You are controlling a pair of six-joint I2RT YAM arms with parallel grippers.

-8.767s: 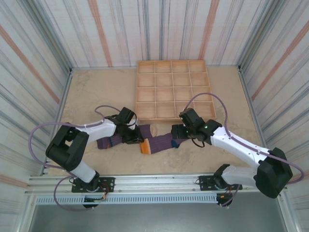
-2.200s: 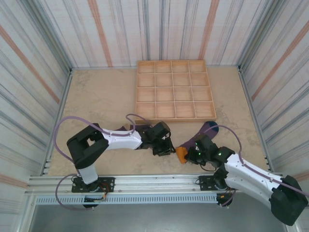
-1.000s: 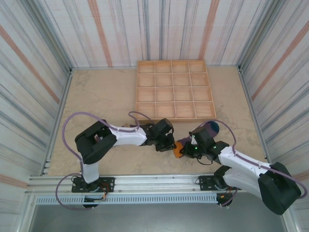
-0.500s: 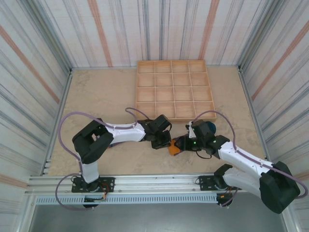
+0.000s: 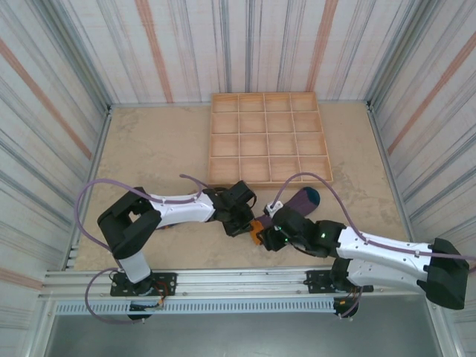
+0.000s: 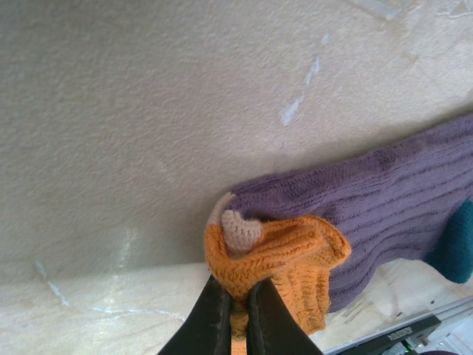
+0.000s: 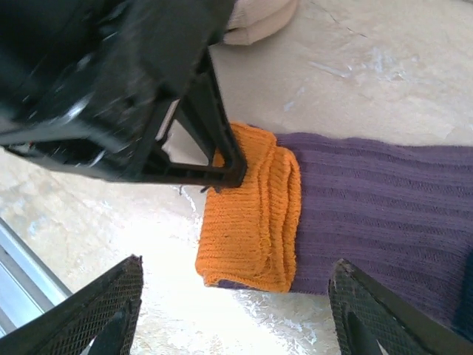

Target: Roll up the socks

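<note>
Socks dragged leftward, beige table, striped walls, left tool pinching cuff, right tool spread.

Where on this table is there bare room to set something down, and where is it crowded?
Bare table lies between the wooden tray and the left wall, and in a strip between tray and right wall. Crowded: the near middle in front of the tray, where the left gripper pinches the orange cuff of the socks and the right gripper is open over it.
</note>
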